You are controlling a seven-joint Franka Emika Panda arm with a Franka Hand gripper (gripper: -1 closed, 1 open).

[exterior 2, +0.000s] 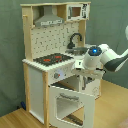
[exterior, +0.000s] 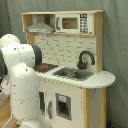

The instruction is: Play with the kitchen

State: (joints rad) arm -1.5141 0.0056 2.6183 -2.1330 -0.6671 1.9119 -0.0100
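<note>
**Arm working at the front of the play kitchen, oven door hanging open**

In the second exterior view, the oven door (exterior 2: pixel 70 107) is sitting nearest the camera, swung sideways and outward from the lower front of the kitchen (exterior 2: pixel 50 65), its window showing as a pale frame. Just above it, the robot arm (exterior 2: pixel 102 57) is reaching in from the second exterior view's right, its white wrist with a blue light hovering by the front edge of the counter (exterior 2: pixel 60 70). The hand (exterior 2: pixel 84 80) is pointing down toward the top of the open door; whether its fingers are spread or pressed together cannot be told.

Behind the wrist, the black stovetop (exterior 2: pixel 52 59) with red burners is lying on the counter, and the black faucet (exterior 2: pixel 75 39) is arching over the sink farther back. The grey hood (exterior 2: pixel 47 17) is hanging above the stove.

In the first exterior view, the arm's white body (exterior: pixel 22 82) is filling the near left, hiding part of the kitchen's front. Beyond it, the sink (exterior: pixel 74 73) and faucet (exterior: pixel 85 59) are showing, with the microwave (exterior: pixel 73 23) up top. The kitchen is standing on a wooden floor (exterior 2: pixel 15 120) against a grey curtain (exterior 2: pixel 10 50).
</note>
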